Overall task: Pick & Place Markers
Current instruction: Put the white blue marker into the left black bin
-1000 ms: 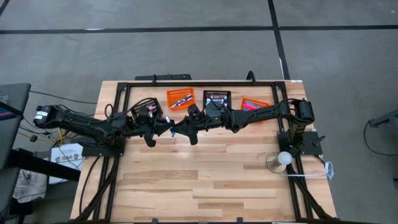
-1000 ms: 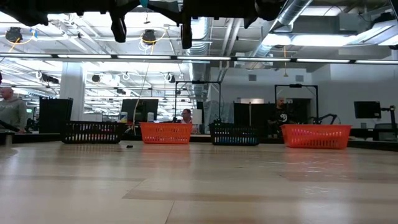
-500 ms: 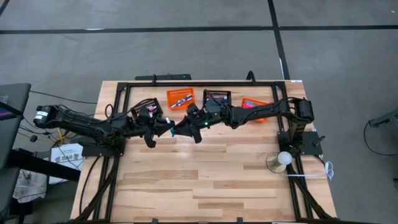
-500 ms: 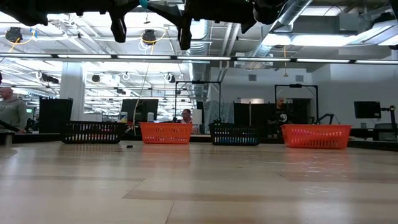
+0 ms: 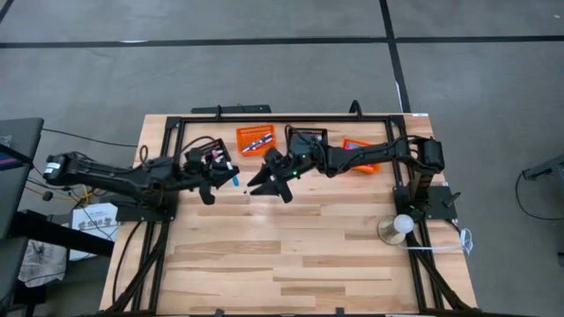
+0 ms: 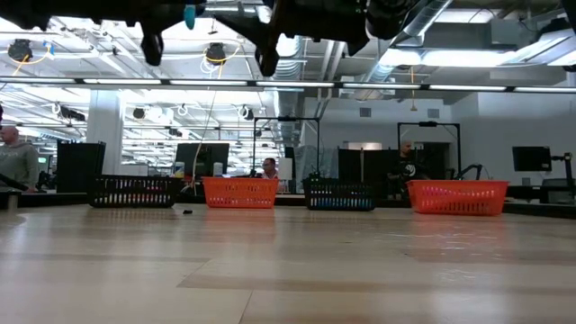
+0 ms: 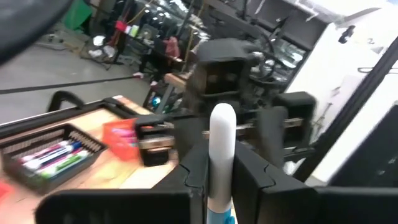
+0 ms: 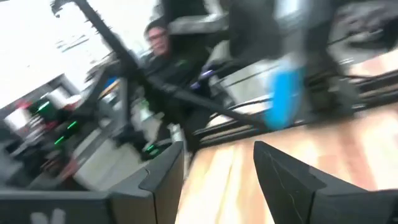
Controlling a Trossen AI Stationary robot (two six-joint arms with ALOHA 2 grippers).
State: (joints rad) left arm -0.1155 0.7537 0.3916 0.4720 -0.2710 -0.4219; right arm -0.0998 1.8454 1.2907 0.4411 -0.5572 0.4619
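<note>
Above the table's upper middle, the left end effector grips a blue-and-white marker handed over by the released right end effector, and next must carry it to a basket.

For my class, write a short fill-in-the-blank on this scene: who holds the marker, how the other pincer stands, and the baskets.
1. The marker with the blue cap is clamped in the ____ pincer.
2. The right pincer holds nothing; its fingers stand ____.
3. Along the table's far edge stand ____ mesh baskets.
4. The leftmost basket in the low view is ____ in colour.

Missing words: left; open; four; black
</note>
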